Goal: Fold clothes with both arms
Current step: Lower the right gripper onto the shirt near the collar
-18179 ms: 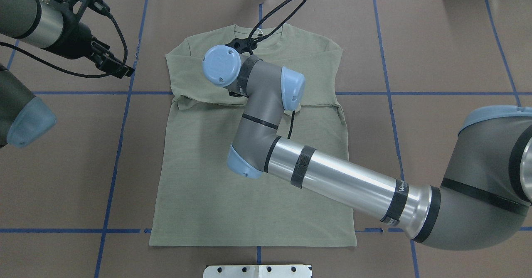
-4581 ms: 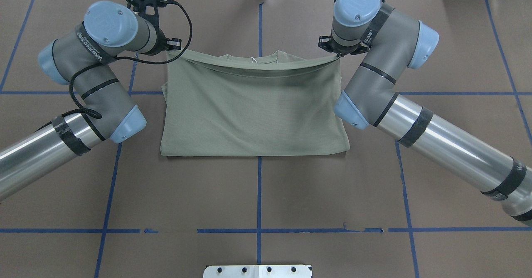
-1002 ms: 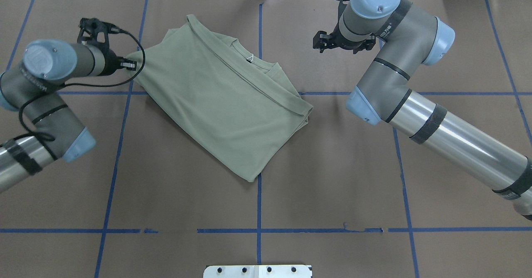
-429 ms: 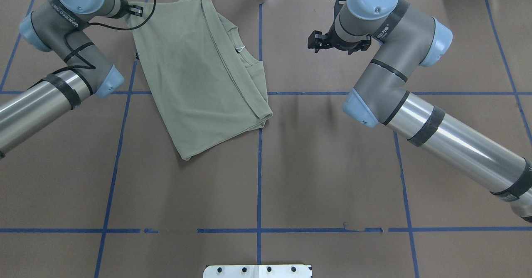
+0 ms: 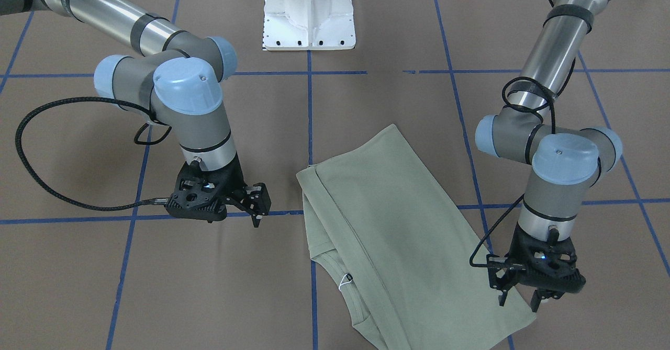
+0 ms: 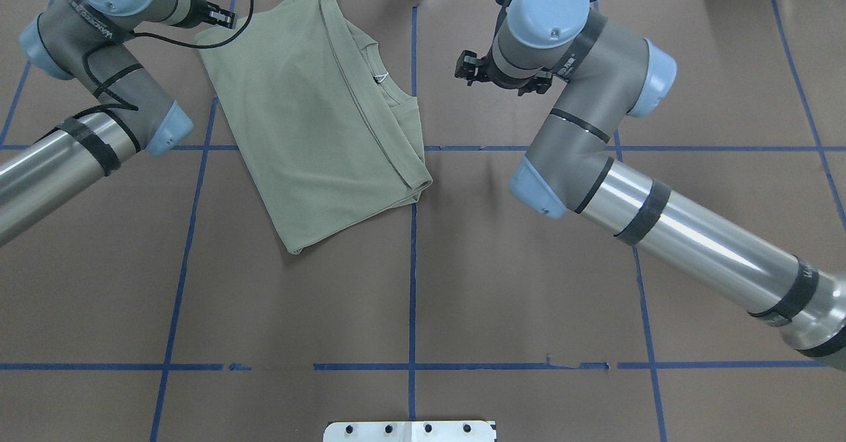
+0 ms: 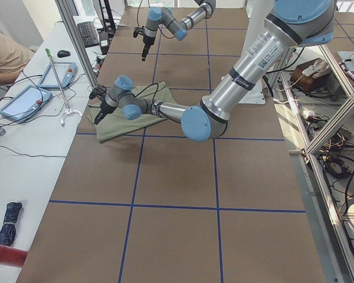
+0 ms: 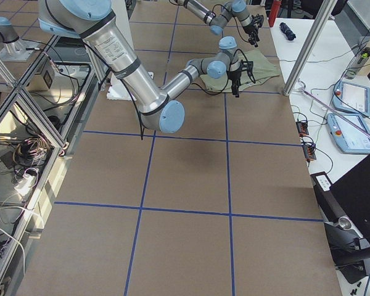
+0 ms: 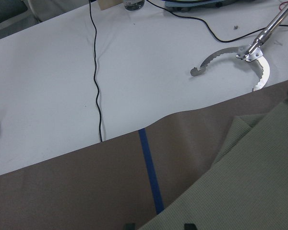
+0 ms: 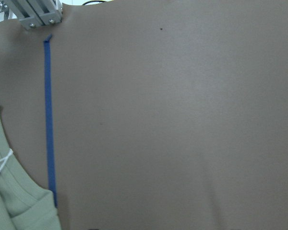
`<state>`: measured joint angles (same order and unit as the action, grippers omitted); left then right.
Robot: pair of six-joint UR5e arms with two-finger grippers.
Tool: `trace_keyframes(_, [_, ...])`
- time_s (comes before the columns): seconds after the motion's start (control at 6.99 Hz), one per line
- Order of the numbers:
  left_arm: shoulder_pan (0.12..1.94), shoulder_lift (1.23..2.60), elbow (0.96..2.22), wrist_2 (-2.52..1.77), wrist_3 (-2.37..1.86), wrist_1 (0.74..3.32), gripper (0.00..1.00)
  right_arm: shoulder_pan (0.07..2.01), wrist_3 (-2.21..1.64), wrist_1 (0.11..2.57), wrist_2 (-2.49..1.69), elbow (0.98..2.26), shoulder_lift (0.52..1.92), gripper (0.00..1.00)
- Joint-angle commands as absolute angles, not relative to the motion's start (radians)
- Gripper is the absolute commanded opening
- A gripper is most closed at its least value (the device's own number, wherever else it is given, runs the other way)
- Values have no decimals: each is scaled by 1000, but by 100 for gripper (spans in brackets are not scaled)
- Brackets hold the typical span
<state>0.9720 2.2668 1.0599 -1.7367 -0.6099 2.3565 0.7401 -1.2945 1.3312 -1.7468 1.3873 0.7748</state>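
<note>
While folded, shirt [image 6: 317, 111] sleeves unseen.

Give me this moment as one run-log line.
shirt: folded, flat, skewed | left gripper: open at shirt corner | right gripper: open, clear of shirt

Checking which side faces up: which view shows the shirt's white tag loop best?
Exterior front-facing: the white tag loop shows whole at the shirt neckline. Overhead gives a speck; the right wrist view catches it at its left edge; side views are too far; left wrist misses it.
</note>
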Motion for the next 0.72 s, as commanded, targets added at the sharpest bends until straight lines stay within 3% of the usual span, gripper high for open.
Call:
trace_keyframes(0.0, [973,2194,1179,-1827,-617,2359,100,681,-1432,1193,-1654,1169,628,76])
trace_keyframes(0.14, [970,2186,1193,-1827,-620,2359,100,654,-1434,1145,-1628,1070,576,66])
trace_keyframes(0.57, [965,2183,1192,-1827,-620,2359,100,597,-1425,1115,-1579,942,509,63])
